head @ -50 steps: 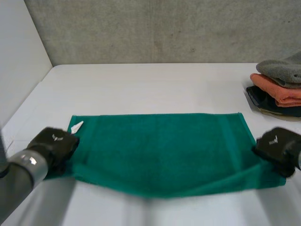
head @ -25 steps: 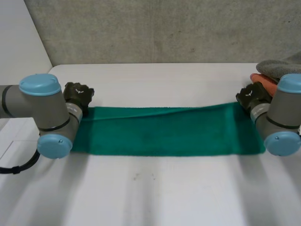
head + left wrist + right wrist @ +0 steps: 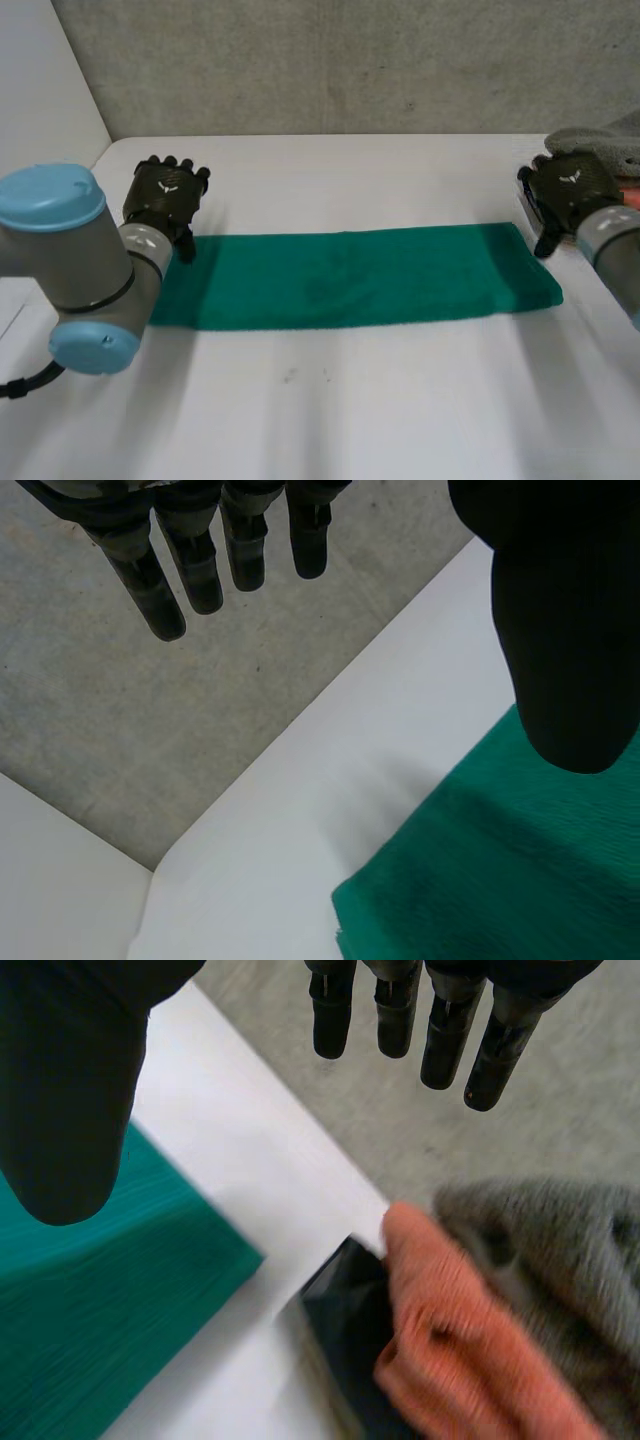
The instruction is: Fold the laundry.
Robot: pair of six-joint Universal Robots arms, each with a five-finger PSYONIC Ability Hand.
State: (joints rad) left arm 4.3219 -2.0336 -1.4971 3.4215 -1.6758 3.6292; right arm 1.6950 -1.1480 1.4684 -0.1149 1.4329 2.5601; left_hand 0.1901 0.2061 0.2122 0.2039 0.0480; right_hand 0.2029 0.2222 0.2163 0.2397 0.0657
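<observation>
Towel lies on table, left hand and right hand at its ends, fingers straight, empty.

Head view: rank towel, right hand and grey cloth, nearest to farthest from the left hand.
1. Towel: its end lies just beside the left hand.
2. Right hand: past the towel's other end.
3. Grey cloth: far right, beyond the right hand.
</observation>
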